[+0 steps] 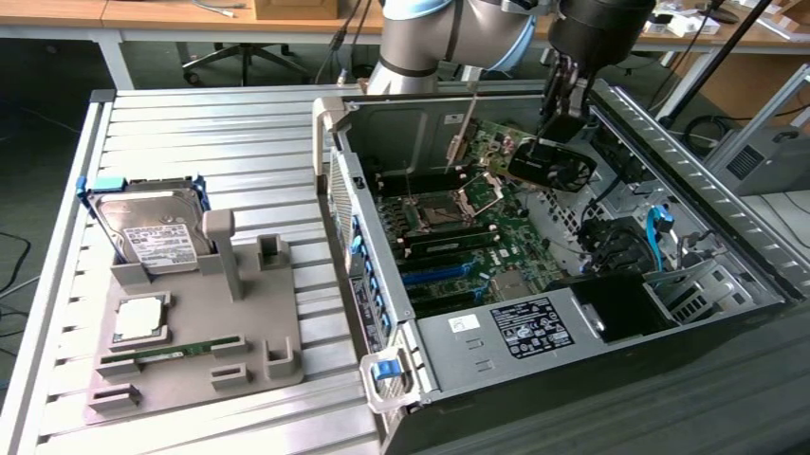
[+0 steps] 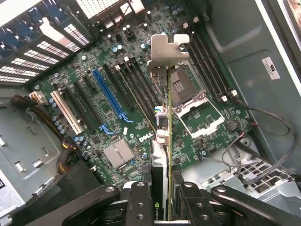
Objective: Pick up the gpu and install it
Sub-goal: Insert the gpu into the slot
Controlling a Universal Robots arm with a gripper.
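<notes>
I hold the gpu point(image 1: 553, 163), a dark card with a silver bracket strip at one end, in the air inside the open computer case point(image 1: 500, 334). My gripper point(image 1: 559, 128) comes down from above and is shut on the card's upper edge. In the wrist view the gpu point(image 2: 162, 141) is seen edge-on, clamped between my gripper's point(image 2: 164, 203) two black fingers point(image 2: 139, 200), its bracket at the far end. Beneath it lies the green motherboard point(image 2: 211, 127). The card hovers over the empty processor socket point(image 2: 190, 101), off to one side of the long blue slot point(image 2: 109, 94).
A grey holder point(image 1: 190, 346) on the slatted table at the exterior view's left carries a hard drive point(image 1: 152, 235), a processor point(image 1: 139, 319) and a green memory stick point(image 1: 177, 353). Case walls, drive bays point(image 1: 633, 308) and loose cables point(image 2: 263, 141) ring the motherboard.
</notes>
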